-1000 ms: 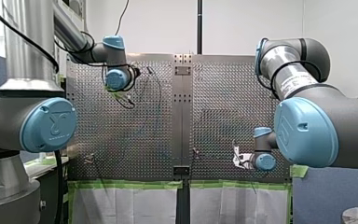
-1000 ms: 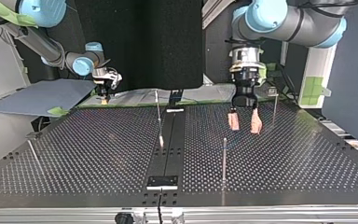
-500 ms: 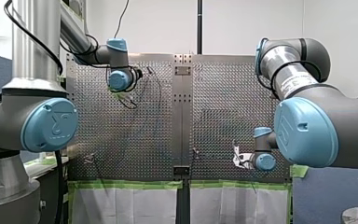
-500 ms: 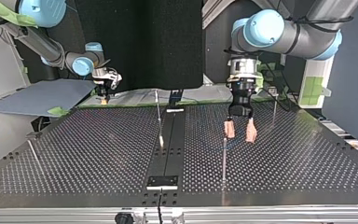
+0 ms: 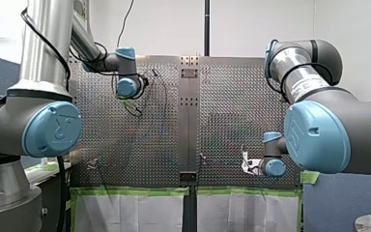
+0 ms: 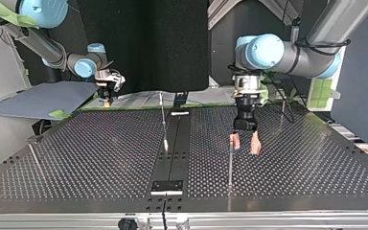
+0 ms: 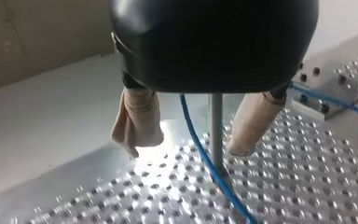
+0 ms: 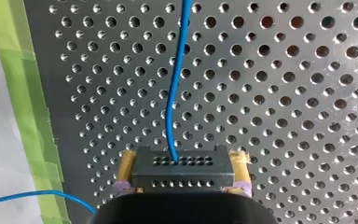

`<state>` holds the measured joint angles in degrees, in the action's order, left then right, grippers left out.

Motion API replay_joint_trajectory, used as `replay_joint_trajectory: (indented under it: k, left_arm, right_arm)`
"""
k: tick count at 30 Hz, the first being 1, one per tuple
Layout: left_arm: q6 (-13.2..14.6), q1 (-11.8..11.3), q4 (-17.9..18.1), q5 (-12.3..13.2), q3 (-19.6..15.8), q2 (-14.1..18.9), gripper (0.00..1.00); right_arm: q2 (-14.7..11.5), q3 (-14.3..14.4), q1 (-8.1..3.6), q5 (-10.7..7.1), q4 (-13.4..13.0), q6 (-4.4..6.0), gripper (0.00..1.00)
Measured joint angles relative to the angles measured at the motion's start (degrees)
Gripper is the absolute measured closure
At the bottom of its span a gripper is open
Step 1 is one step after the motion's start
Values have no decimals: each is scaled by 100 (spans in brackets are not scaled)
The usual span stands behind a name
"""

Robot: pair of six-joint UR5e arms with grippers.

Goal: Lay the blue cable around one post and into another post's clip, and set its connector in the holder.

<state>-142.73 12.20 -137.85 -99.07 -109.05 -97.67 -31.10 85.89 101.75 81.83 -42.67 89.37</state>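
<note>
Running thin and blue, the cable (image 8: 172, 93) leaves a black connector (image 8: 182, 170) clamped in my yellow-padded right gripper (image 8: 184, 161), its rear hidden. Only the left wrist view shows the cable passing a post (image 7: 216, 126) inside my wide-open left gripper (image 7: 187, 147). In the top view, with the post at the gripper's seven o'clock, the cable seems lost.

Shiny bare-metal perforated table (image 8: 286, 100); glossy plastic blue cable (image 8: 174, 84); matt black plastic connector (image 8: 182, 171), matt green tape (image 8: 21, 93) at its 9 o'clock; wrinkled beige cloth pads (image 7: 137, 122) on my left gripper (image 7: 187, 148).
</note>
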Motion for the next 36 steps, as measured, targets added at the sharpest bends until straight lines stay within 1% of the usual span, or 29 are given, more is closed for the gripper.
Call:
replay_joint_trajectory:
  k: [3, 6, 11, 17, 22, 26, 36]
  left_arm:
    - [72, -23, -133, -7, 176, -170, 0]
    - [180, -58, -279, -17, 344, -262, 0]
    - [262, -147, -373, -30, 617, -299, 0]
    - [280, -269, -422, 15, 887, -301, 0]
    - [353, -322, -520, 42, 926, -300, 0]
    - [504, -326, -614, 49, 928, -301, 0]
    - [662, -403, -644, 31, 928, -306, 0]
  right_arm:
    - [1, 2, 0, 0, -3, -4, 99]
    - [4, -1, 0, 0, -10, -5, 99]
    - [8, 0, 2, 0, -6, -5, 99]
    - [10, 0, 5, 0, -3, -6, 99]
    - [13, 1, 6, 0, 2, -6, 99]
    - [15, 2, 8, 0, 11, -6, 99]
    - [17, -1, 5, 0, 7, -5, 99]
